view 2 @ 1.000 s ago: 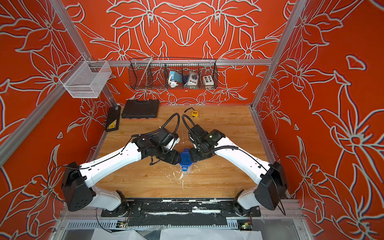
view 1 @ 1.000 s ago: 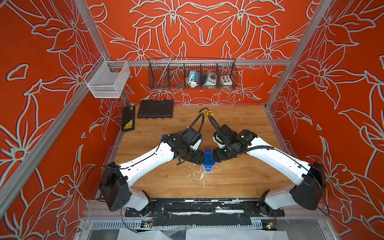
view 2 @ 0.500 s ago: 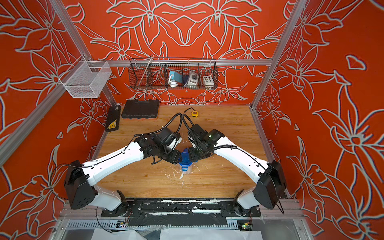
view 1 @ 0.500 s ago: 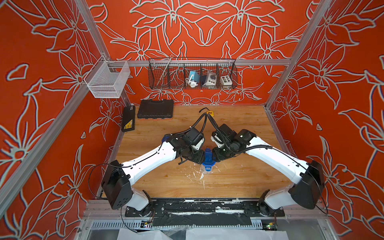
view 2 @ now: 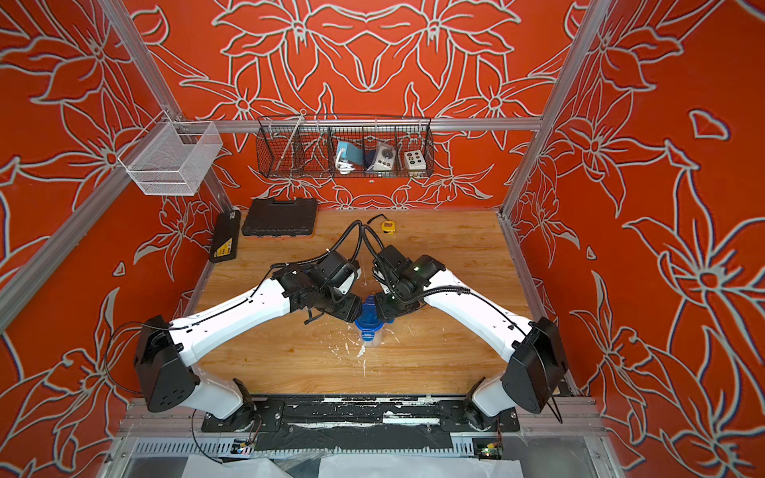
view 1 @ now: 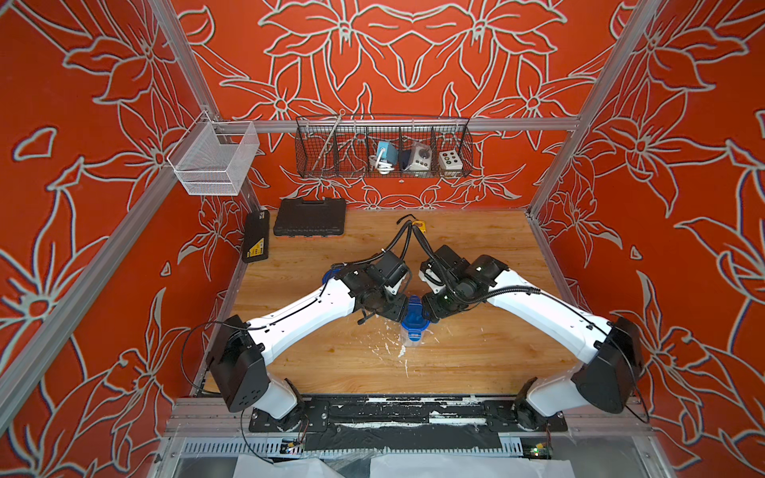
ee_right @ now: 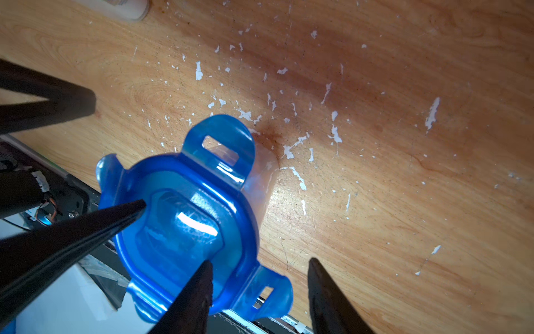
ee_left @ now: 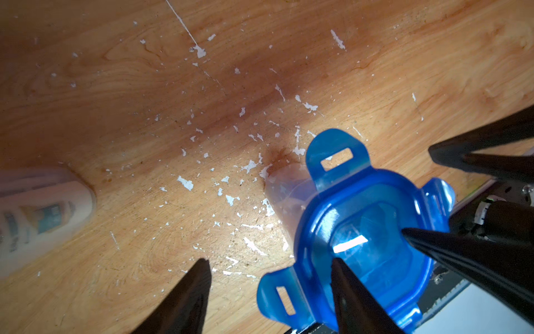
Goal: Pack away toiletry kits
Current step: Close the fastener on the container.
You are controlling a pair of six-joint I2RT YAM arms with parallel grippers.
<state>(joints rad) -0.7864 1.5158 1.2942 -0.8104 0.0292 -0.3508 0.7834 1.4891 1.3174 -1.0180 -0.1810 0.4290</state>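
A clear plastic tub (view 1: 411, 338) with a blue four-tab clip lid (view 1: 414, 318) (view 2: 368, 318) stands upright on the wooden table, near the middle. Both grippers meet over it. My left gripper (ee_left: 270, 260) is open: one finger (ee_left: 346, 286) lies over the lid (ee_left: 372, 231), the other over bare table, with a lid tab (ee_left: 277, 297) between them. My right gripper (ee_right: 260, 260) is open in the same way on the opposite side, straddling another tab (ee_right: 268, 295) of the lid (ee_right: 185, 219). A white bottle (ee_left: 37, 214) lies nearby. A bit of blue (view 1: 331, 273) peeks from behind the left arm.
Two black tool cases (view 1: 309, 216) (view 1: 256, 236) sit at the back left, and a yellow tape measure (view 1: 419, 225) lies at the back centre. A black wire basket (view 1: 383, 147) and a white mesh basket (view 1: 211, 159) hang on the walls. White scuffs mark the wood around the tub.
Both grippers stay at the tub's lid. The left arm has shifted slightly. The tub has not moved.
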